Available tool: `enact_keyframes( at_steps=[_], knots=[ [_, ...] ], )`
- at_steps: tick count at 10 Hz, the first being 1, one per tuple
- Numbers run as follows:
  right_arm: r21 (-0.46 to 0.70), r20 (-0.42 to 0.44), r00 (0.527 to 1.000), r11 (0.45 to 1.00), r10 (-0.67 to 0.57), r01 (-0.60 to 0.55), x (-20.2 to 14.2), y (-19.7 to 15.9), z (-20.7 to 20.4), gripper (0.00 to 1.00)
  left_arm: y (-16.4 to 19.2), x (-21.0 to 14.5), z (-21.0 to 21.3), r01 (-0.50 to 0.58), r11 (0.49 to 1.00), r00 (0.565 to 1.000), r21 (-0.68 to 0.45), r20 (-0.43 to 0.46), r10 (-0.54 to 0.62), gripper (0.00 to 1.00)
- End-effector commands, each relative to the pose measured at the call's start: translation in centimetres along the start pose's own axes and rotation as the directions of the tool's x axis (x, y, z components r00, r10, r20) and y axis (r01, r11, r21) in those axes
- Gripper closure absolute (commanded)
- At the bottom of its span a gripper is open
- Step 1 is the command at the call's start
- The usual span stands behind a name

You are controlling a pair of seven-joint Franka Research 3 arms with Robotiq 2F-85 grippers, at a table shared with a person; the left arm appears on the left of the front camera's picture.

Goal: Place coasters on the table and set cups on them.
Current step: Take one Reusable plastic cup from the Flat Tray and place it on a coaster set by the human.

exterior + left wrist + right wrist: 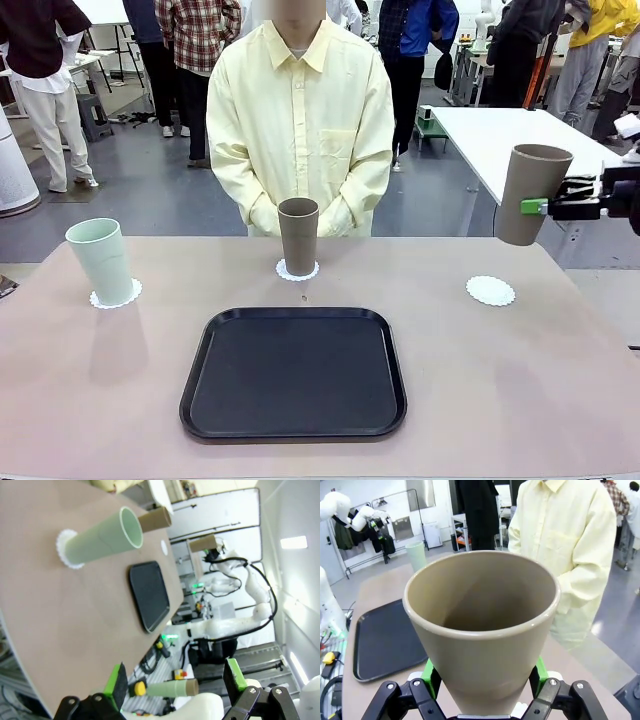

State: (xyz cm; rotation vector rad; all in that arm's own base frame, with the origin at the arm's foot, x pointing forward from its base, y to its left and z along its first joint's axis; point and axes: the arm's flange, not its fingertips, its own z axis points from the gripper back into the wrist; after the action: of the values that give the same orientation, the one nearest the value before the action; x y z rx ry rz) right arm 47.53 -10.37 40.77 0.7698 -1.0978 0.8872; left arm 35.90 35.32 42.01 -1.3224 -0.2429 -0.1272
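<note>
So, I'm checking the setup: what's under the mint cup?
A white coaster lies under the mint cup, its scalloped edge showing around the base on the table. The coaster's middle is covered by the cup.

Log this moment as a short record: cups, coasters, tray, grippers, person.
mint cup: upright on left coaster
centre brown cup: upright on middle coaster
third brown cup: held in the air by right gripper
right coaster: bare
tray: empty
left gripper: open
person: standing, hands clasped
</note>
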Motion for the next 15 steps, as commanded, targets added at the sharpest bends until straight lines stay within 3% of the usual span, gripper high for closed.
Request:
enact_keyframes(
  at_steps=[1,7,15],
  knots=[
    [0.019,0.019,1.000,1.000,0.024,-0.024,-1.7,-3.1,-0.6,0.16,-0.1,0.0,0.0,-0.014,1.000,1.000,0.011,0.000,0.014,0.00],
    [0.113,0.005,1.000,0.993,0.031,-0.031,-7.9,-5.4,-3.3,0.16,-0.1,0.0,0.0,-0.014,1.000,1.000,0.011,0.000,0.014,0.00],
    [0.156,-0.013,1.000,0.987,0.025,-0.023,-11.1,-7.3,-4.8,0.16,-0.1,0.0,0.0,-0.014,1.000,1.000,0.011,0.000,0.014,0.00]
  ],
)
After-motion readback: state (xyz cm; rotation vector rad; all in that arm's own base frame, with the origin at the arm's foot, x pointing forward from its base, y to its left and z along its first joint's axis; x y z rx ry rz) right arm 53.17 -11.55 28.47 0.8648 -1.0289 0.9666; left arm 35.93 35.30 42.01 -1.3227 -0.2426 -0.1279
